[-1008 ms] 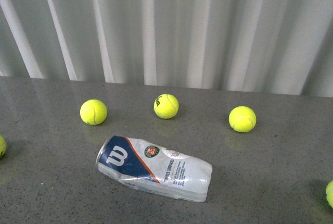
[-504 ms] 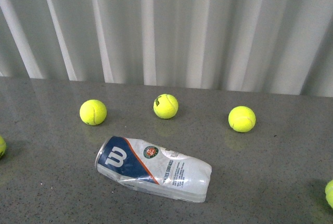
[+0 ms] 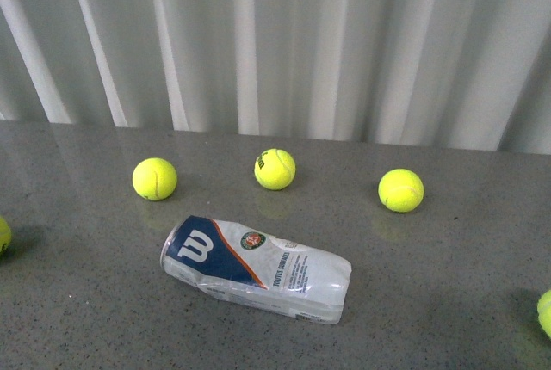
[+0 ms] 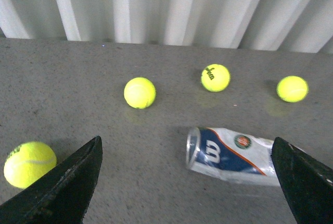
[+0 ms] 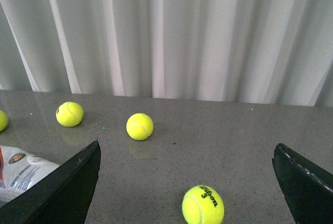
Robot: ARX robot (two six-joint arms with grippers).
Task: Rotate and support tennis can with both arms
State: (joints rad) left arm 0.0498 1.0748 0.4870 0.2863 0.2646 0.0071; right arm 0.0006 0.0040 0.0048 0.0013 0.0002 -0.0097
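— Progress?
— None visible: tennis can [image 3: 256, 268] lies on its side on worktop [image 3: 448, 301], untouched.
— Hands?
— Both spread wide, empty: left hand [image 4: 186, 140], right hand [image 5: 186, 145], clear of can. Rotation and support all remain.

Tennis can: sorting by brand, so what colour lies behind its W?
Dark blue, edged in orange; the can shows best in the front view.

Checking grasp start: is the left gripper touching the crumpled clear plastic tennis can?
Apart. Front view shows the whole tennis can bare on the table, left gripper out of frame.
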